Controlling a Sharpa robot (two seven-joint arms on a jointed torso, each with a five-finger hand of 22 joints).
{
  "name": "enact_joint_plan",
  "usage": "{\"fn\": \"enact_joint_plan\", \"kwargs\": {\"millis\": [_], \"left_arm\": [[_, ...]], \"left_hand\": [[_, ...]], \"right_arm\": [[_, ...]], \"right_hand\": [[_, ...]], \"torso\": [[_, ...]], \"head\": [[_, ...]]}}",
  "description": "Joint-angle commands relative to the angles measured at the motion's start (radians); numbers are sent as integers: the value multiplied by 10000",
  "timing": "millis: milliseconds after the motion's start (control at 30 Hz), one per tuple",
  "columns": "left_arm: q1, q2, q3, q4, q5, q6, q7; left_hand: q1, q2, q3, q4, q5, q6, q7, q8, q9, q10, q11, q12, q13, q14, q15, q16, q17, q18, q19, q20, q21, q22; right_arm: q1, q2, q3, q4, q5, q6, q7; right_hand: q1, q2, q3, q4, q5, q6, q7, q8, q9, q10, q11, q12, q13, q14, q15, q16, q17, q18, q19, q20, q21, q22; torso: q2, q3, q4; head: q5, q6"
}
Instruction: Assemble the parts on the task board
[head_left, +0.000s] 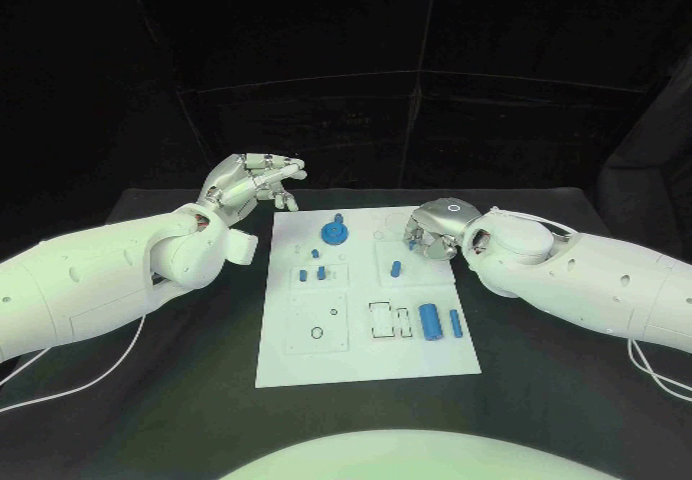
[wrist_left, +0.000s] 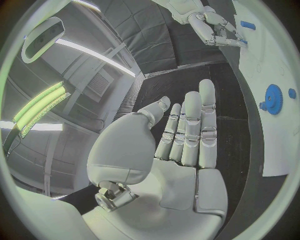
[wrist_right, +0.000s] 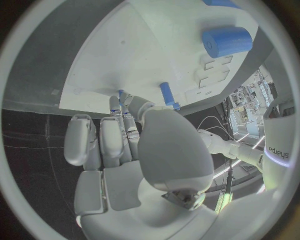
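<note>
My right hand (head_left: 431, 232) is down at the task board's (head_left: 368, 365) far right edge, seemingly pinching a small blue peg (wrist_right: 167, 93); it could slip if tilted. Left hand (head_left: 255, 182) hovers open, off the far-left corner.

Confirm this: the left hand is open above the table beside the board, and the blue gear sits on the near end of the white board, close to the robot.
Wrong on one point. The head view shows the blue gear at the far end of the white board, away from the robot, not the near end. The rest holds: the left hand is open, holding nothing, above the table beside the board.
</note>
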Motion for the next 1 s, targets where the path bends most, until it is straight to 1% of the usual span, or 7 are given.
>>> {"fn": "enact_joint_plan", "kwargs": {"millis": [33, 300, 467, 567, 733, 967, 1000], "left_arm": [[20, 0, 9, -15, 63, 108, 11], [21, 0, 9, -47, 63, 114, -14], [22, 12, 9, -62, 62, 126, -25], [22, 21, 9, -75, 62, 131, -29], [22, 62, 9, -100, 62, 147, -30], [27, 114, 9, -108, 62, 172, -37], [28, 124, 9, -110, 62, 175, -38]], "left_hand": [[63, -4, 14, -49, -19, 45, -13, -36, 9, 9, -30, 62, -3, -49, 3, -30, -9, 145, 58, 0, -12, -6], [90, -2, 6, -79, -19, 45, -12, -37, 8, 1, -29, 73, -5, -52, 1, -26, -27, 144, 71, -4, -27, -24], [90, -2, 6, -79, -19, 45, -12, -37, 8, 1, -29, 73, -5, -52, 1, -26, -27, 144, 71, -4, -27, -24], [90, -2, 6, -79, -19, 45, -12, -37, 8, 1, -29, 73, -5, -52, 1, -26, -27, 144, 71, -4, -27, -24], [90, -2, 6, -79, -19, 45, -12, -37, 8, 1, -29, 73, -5, -52, 1, -26, -27, 144, 71, -4, -27, -24], [90, -2, 6, -79, -19, 45, -12, -37, 8, 1, -29, 73, -5, -52, 1, -26, -27, 144, 71, -4, -27, -24], [90, -2, 6, -79, -19, 45, -12, -37, 8, 1, -29, 73, -5, -52, 1, -26, -27, 144, 71, -4, -27, -24]], "right_arm": [[20, -97, 10, 206, 13, -702, -89], [27, -433, 21, 725, 112, -995, -163], [32, -719, 27, 1478, 340, -1069, -220], [33, -763, 28, 1862, 429, -1083, -226], [30, -556, 27, 2649, 575, -1017, -190], [18, -62, 16, 2990, 633, -786, -120], [0, 22, 13, 2997, 636, -729, -109]], "right_hand": [[-10, 29, 10, -72, -41, 51, 29, 9, -4, 53, 38, -26, -1, 268, -51, 9, 15, -79, 76, 19, 45, 25], [-17, 22, 13, -76, -43, 50, 32, 6, -5, 52, 39, -33, -2, 270, -49, 13, 20, -83, 87, 18, 56, 42], [-23, 18, 14, -78, -44, 52, 34, 4, -6, 53, 42, -37, -2, 273, -48, 21, 31, -84, 89, 18, 59, 46], [-23, 18, 14, -78, -44, 52, 34, 4, -6, 53, 42, -37, -2, 273, -48, 21, 31, -84, 89, 18, 59, 46], [-37, 15, 17, -79, -46, 54, 39, 0, -7, 54, 45, -46, -3, 273, -46, 18, 22, -85, 92, 19, 63, 50], [-46, 16, 21, -78, -44, 54, 42, -2, -8, 53, 47, -53, -4, 272, -44, 14, 15, -82, 84, 19, 57, 40], [-46, 17, 21, -78, -44, 54, 42, -2, -8, 53, 47, -53, -4, 272, -44, 14, 15, -82, 84, 19, 57, 39]], "torso": [[-1, 3, -1], [-12, -9, 6], [-12, -18, 10], [-4, -14, -2], [3, -9, 27], [-3, -44, 40], [1, -36, 37]], "head": [[-12, 2], [-32, 24], [5, 28], [60, 35], [162, 38], [398, -52], [421, -61]]}}
